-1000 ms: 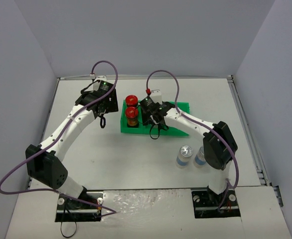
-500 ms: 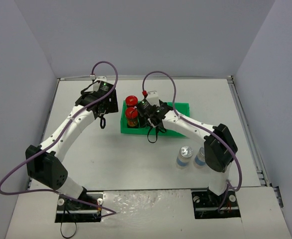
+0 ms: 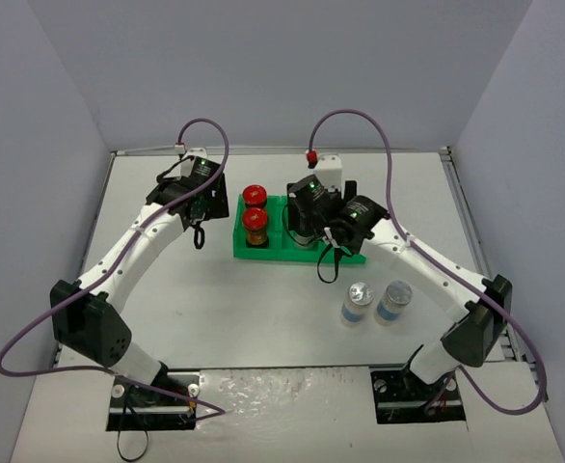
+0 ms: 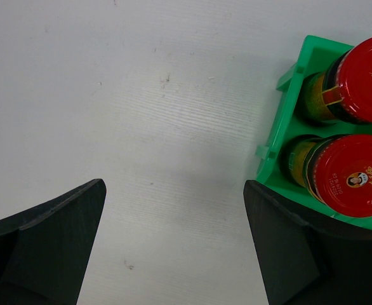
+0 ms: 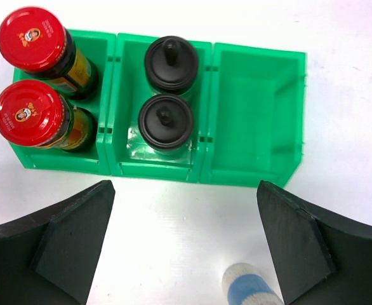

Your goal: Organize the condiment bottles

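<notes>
silver-capped jar (image 5: 249, 289) cut off at six o'clock below right gripper (image 5: 185, 203), spread wide, empty, left gripper (image 4: 173, 197) likewise, red-capped jars (image 4: 354, 175) cropped at three o'clock in green tray (image 4: 272, 146)

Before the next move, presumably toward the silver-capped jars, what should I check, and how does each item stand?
1. Right gripper open and empty: ok.
2. Left gripper open, empty, off the left end of the green tray: ok.
3. Right compartment free to take jars: ok.
4. Red-capped jars in the left compartment, black-capped jars in the middle one, upright: ok.
5. All six jars in the tray: not ok; both silver-capped jars stand on the table near the right arm's base.
6. Silver-capped jars upright and apart from each other: ok.
</notes>
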You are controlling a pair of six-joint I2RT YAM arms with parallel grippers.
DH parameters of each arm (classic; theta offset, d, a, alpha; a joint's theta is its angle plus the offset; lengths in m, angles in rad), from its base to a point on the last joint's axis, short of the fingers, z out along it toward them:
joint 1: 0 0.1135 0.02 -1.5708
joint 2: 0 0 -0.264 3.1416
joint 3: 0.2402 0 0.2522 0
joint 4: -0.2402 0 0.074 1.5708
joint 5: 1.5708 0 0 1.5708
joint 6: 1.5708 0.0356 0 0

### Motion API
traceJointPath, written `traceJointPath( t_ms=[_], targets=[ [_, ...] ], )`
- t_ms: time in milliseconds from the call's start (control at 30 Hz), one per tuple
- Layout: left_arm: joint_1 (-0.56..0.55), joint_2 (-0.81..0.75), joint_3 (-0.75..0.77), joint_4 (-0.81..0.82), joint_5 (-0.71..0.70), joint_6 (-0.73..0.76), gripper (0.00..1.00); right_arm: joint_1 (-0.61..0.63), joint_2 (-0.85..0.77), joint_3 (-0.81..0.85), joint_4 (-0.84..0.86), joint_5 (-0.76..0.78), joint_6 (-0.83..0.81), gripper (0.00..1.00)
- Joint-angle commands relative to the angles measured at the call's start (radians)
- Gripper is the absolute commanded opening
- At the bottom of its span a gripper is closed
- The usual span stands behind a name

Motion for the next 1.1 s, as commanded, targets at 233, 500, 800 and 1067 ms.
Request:
traceJointPath(
  t_ms=[233,500,800,1067],
  targets=[
    [0.006,-0.016,0.059,0.02,-0.018,0.029,0.88,0.01,-0.223,-0.222,-0.121,0.002,0.123,0.92],
    [0.006,-0.026,0.049,0.018,-0.017,0.035,0.88,0.102,-0.22,-0.314,-0.147,-0.044,0.198,0.93],
    [0.006,-0.033,0.041,0.018,-0.009,0.036,0.88,0.129,-0.252,-0.348,-0.322,0.024,0.316,0.92],
    [0.006,-0.033,0.033,0.024,0.001,0.035,0.88,0.135,-0.316,-0.427,-0.386,0.036,0.421,0.92]
  ],
)
